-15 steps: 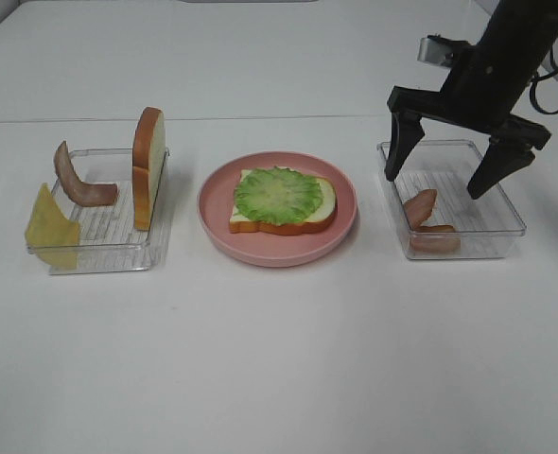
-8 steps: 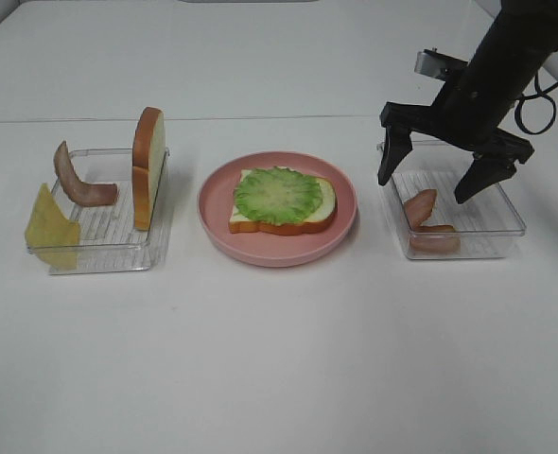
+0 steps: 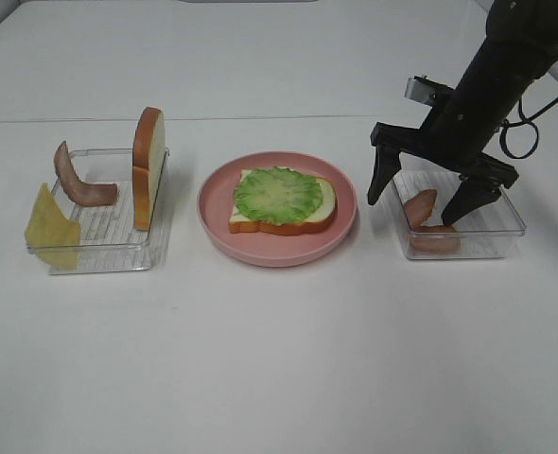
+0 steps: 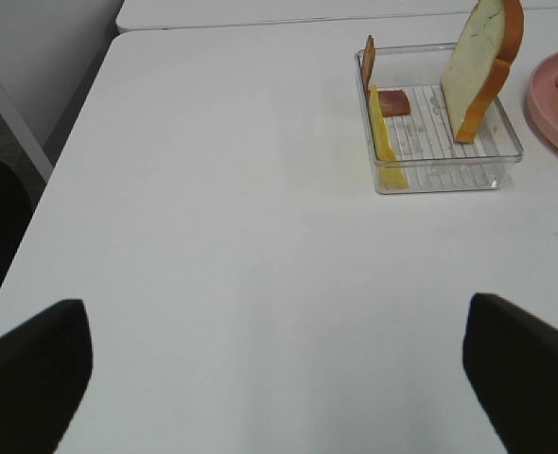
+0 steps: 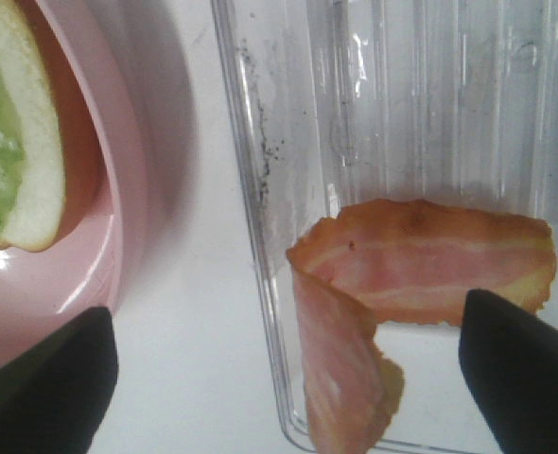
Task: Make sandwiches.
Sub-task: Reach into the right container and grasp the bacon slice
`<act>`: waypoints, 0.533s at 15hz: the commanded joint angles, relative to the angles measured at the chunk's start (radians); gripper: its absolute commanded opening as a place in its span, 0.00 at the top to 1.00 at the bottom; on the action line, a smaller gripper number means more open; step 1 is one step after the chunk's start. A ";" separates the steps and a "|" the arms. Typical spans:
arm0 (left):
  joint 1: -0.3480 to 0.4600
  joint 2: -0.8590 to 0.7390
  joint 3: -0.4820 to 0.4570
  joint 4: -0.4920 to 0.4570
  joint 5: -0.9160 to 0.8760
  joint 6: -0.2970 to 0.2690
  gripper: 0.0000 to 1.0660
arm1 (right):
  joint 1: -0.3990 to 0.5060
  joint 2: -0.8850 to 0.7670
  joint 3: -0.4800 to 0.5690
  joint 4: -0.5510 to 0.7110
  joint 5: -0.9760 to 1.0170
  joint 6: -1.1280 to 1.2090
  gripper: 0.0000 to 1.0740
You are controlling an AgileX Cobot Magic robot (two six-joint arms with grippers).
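Observation:
On the pink plate (image 3: 277, 248) lies a bread slice (image 3: 326, 200) topped with a green lettuce leaf (image 3: 278, 194). Bacon strips (image 3: 428, 225) lie in the right clear tray (image 3: 506, 219). My right gripper (image 3: 421, 192) hangs open low over that tray's plate-side end. The wrist view shows the bacon (image 5: 421, 260) between its wide-spread fingertips (image 5: 43, 388), one finger over the gap beside the plate (image 5: 118, 199). My left gripper (image 4: 279, 378) is open above bare table, well short of the left tray (image 4: 506, 156). That tray holds an upright bread slice (image 4: 482, 57), cheese (image 4: 385, 142) and bacon (image 4: 369, 59).
In the high view the left tray (image 3: 118, 257) holds the upright bread (image 3: 148, 170), a curled bacon strip (image 3: 76, 182) and a cheese slice (image 3: 50, 225) leaning on its outer corner. The white table (image 3: 279, 359) stretches in front of all three containers.
The right gripper has come down and shifted toward the plate, from above the tray's middle to low over the bacon. It stays open. Nothing else moved.

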 commanded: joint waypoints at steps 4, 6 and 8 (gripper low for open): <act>-0.003 -0.014 0.003 0.000 -0.003 0.001 0.06 | -0.002 0.002 0.004 0.010 0.015 -0.031 0.14; -0.003 -0.014 0.003 0.000 -0.003 0.001 0.06 | -0.002 0.002 0.004 0.025 0.015 -0.031 0.14; -0.003 -0.014 0.003 0.000 -0.003 0.001 0.06 | -0.002 0.002 0.004 0.026 0.015 -0.031 0.15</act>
